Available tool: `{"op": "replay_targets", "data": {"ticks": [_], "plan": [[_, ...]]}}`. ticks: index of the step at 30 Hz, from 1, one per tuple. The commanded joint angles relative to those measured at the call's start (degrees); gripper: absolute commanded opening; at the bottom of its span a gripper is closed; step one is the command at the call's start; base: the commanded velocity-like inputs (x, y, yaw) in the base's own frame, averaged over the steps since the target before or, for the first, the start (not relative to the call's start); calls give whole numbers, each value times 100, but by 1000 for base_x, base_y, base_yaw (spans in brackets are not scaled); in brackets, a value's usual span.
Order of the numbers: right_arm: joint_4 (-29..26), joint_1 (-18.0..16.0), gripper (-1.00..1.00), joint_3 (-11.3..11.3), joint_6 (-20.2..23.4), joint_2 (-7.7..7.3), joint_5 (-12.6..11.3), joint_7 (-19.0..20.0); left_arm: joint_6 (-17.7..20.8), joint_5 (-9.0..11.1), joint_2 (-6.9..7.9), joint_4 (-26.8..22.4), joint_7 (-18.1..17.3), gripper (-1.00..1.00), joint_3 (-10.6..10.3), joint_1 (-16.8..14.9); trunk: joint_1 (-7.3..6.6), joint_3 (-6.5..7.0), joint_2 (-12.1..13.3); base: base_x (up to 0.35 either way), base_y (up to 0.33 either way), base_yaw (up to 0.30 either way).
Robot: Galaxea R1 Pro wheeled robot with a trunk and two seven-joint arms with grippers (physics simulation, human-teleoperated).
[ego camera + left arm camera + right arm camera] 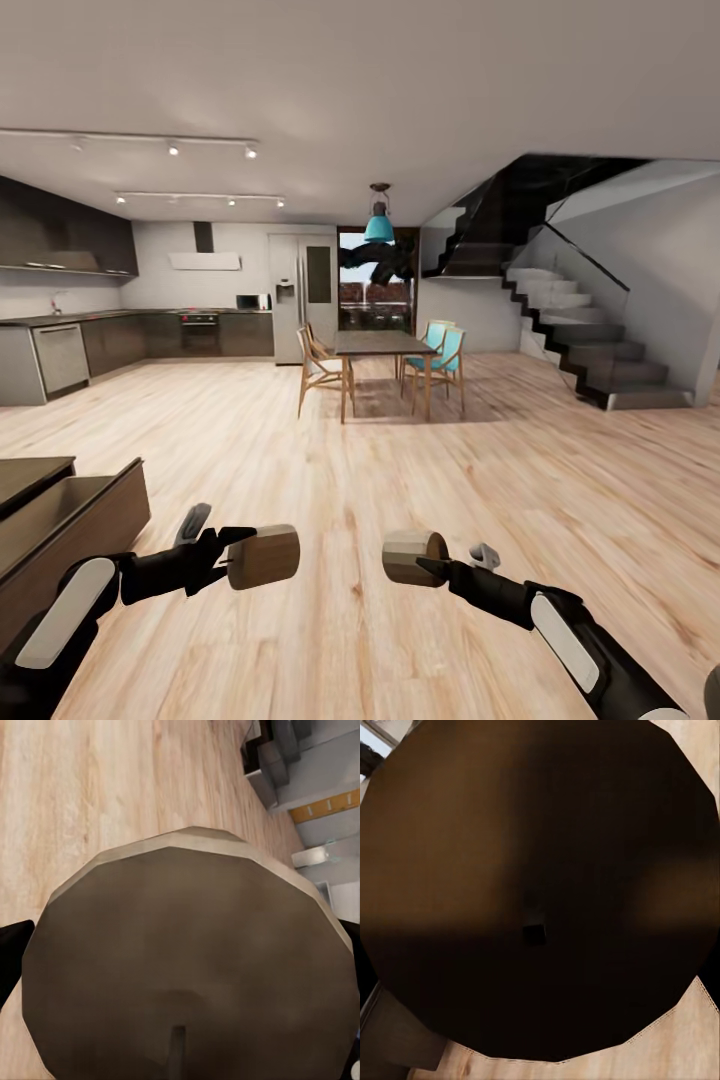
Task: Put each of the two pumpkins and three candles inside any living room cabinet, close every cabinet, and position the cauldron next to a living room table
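Observation:
My left gripper is shut on a tan candle that lies sideways over the wood floor. In the left wrist view that candle's round top with its short wick comes close up to the camera. My right gripper is shut on a second candle, also held sideways. The right wrist view shows this candle's dark end face close up, with a small wick at its centre. The dark brown cabinet stands at the lower left with a drawer pulled open, its pale interior showing.
A dining table with wooden and teal chairs stands ahead in the middle of the room. Dark kitchen cupboards and a fridge line the back left. A staircase rises at the right. Wood floor stretches between.

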Motion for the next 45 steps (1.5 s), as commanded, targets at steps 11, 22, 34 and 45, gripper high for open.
{"op": "replay_targets", "data": {"ticks": [11, 22, 34, 45], "plan": [[-8, -5, -100, 15, 18, -1, -48, -16, 18, 96, -10, -13, 34, -100, -6, -5, 2, -7, -3, 286, 0, 0], [-6, -5, -100, 13, 7, -15, -78, -3, 20, 96, -10, -14, 34, -100, -12, -5, 2, -7, -3, 275, 0, 0], [-5, -5, -100, 4, 28, 3, -85, -38, 20, 96, -11, -13, 36, -100, -12, -5, 2, -7, -3, 273, 0, 0], [3, -5, -100, 4, 33, 4, -84, -20, 18, 96, -15, -13, 34, -100, -12, -5, 2, -55, -3, 273, -45, 61]]}}
